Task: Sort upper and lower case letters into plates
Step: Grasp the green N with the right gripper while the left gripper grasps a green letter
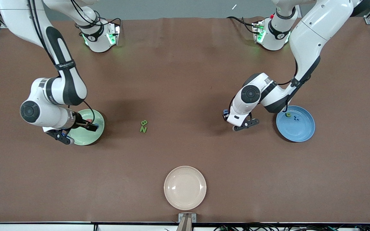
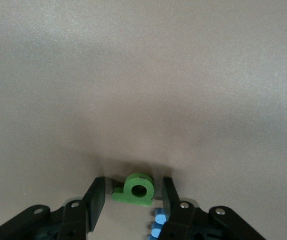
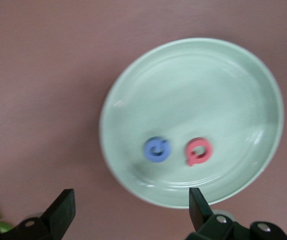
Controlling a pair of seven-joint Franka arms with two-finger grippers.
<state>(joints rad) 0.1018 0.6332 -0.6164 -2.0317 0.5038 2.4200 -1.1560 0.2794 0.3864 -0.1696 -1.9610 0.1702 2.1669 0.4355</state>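
My left gripper [image 1: 226,115] is down at the table beside the blue plate [image 1: 300,131], toward the table's middle. Its jaws stand open around a green letter [image 2: 136,189], with a small gap on each side. A blue letter [image 2: 158,222] lies against one finger. The blue plate holds a green letter [image 1: 288,114] and a blue letter [image 1: 296,118]. My right gripper [image 1: 90,125] hangs wide open and empty over the pale green plate [image 1: 82,136], in which lie a blue letter [image 3: 157,149] and a red-pink letter [image 3: 198,151]. Two green letters [image 1: 143,126] lie side by side mid-table.
A cream-beige plate [image 1: 185,187] sits empty close to the table's front edge, nearer the front camera than the two green letters. Both arm bases stand at the table's back edge.
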